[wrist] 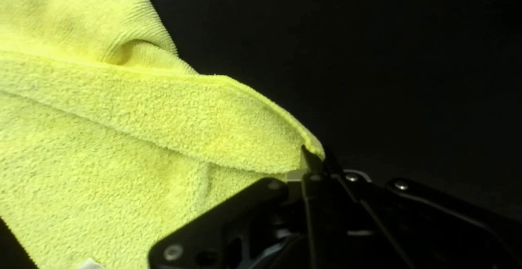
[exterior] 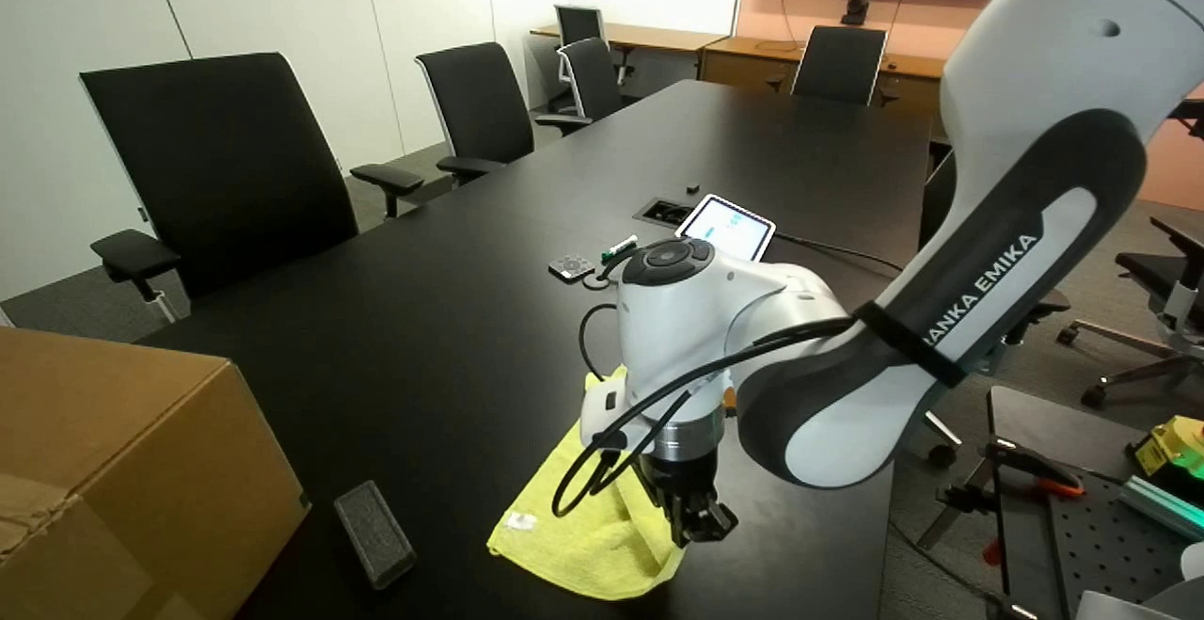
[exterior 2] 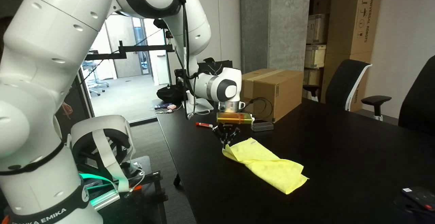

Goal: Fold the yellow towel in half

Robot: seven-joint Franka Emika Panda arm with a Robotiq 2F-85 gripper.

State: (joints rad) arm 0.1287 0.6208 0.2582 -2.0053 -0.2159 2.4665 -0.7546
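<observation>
The yellow towel (exterior: 574, 545) lies on the black table, bunched with a diagonal fold across it. In an exterior view (exterior 2: 272, 169) its near part lies flat and a flap is turned over. My gripper (exterior 2: 225, 145) is down at the towel's corner near the table edge. In the wrist view the gripper (wrist: 320, 156) has its fingertips together on the corner of the towel (wrist: 122, 171), and the edge there is a little raised. A crease and a small gap show in the cloth. The arm hides part of the towel in an exterior view.
A cardboard box (exterior: 122, 469) and a dark grey block (exterior: 374, 533) stand on the table, also in an exterior view (exterior 2: 285, 95). A red marker (exterior 2: 204, 124) lies near the table edge. A tablet (exterior: 729, 228) and a dark remote (exterior 2: 419, 198) are farther off.
</observation>
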